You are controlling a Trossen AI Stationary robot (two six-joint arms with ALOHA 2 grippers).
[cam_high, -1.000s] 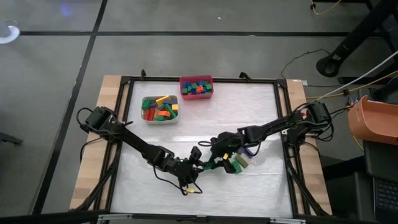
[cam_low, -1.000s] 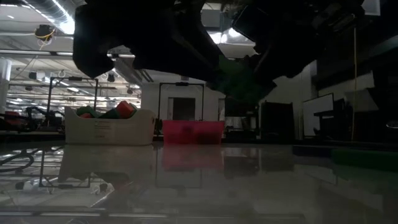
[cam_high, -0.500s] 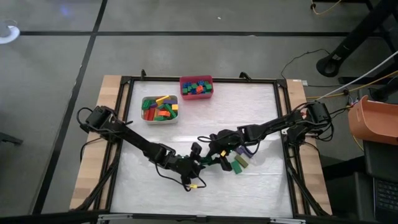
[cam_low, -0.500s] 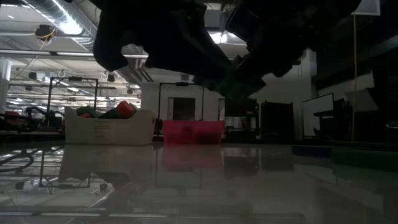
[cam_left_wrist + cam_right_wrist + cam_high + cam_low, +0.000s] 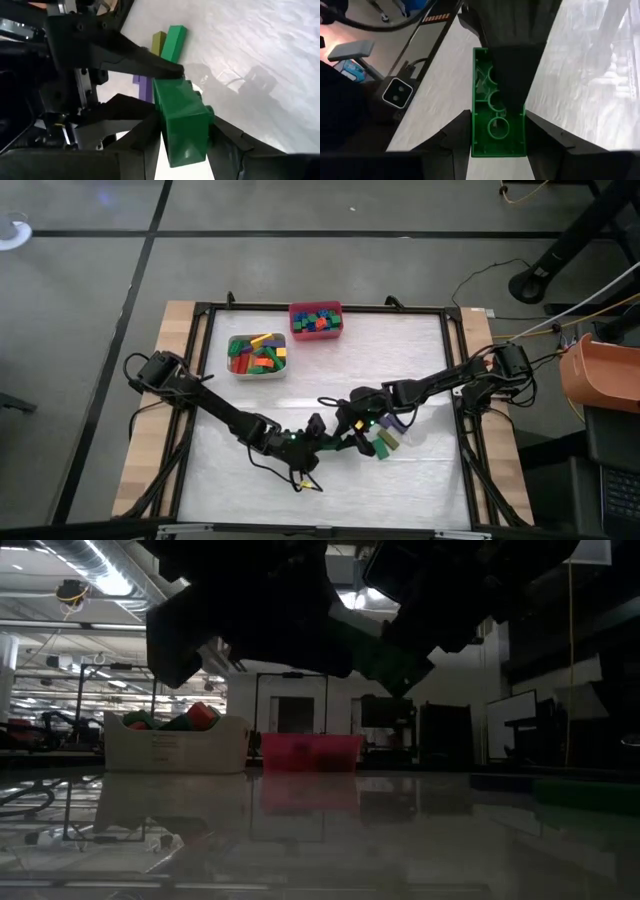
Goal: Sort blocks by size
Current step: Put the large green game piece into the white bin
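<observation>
Both grippers met above the front middle of the worktop [image 5: 420,360], one long green block [image 5: 182,120] shared between them. Left gripper [image 5: 322,442] reaching in from the left-hand edge, fingers [image 5: 145,59] clamped on the green block, studs showing along one face. Right gripper [image 5: 352,427] reaching in from the right-hand edge, fingers [image 5: 451,135] pressed to both long sides of the same block, hollow underside turned toward the right wrist camera. Block held clear of the worktop, seen in the low view as a dim green shape under the dark arms. Just beside the grippers, toward the right-hand edge, loose blocks [image 5: 385,440] lying on the worktop: green, olive and purple. Near the back edge, a white bin [image 5: 232,370] filled with long bars and a red bin [image 5: 315,334] holding short bricks, side by side, well apart from the grippers.
</observation>
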